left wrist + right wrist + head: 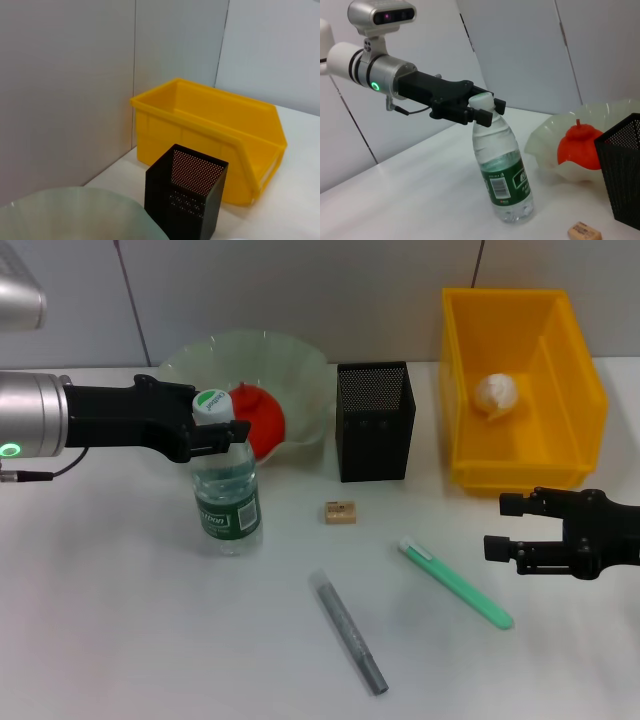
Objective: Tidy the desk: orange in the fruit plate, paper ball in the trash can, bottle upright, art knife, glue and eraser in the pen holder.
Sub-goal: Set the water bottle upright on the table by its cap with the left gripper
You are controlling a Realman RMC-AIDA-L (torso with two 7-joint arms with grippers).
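From the head camera, the left gripper (222, 430) was clamped around the neck of the bottle (227, 490), right under its white cap, and the bottle stood upright on the desk (120, 630). Using the black pen holder (374, 421) as the landmark: the bottle stood to its left and a bit nearer the robot, and the fruit plate (300, 365) sat just left of the holder with the orange (262, 418) already in it. The yellow trash can (520, 390) was just to the holder's right, with the paper ball (498, 393) lying inside. The eraser (340, 512) lay on the desk right in front of the holder. Further toward the robot were a grey stick (348, 631) and a green art knife (456, 583), both flat on the desk. The right gripper (508, 527) hovered off to the holder's right, in front of the trash can, jaws spread apart and holding nothing.

Left wrist camera only showed the pen holder (186, 196), the trash can (210, 135) behind it and an edge of the fruit plate (70, 215).

Right wrist camera showed the left gripper (481, 109) closed on the bottle (501, 165) neck, with the orange (580, 146) in the fruit plate (542, 145) beside the pen holder (622, 167), and the eraser (585, 231) on the desk in front of it.
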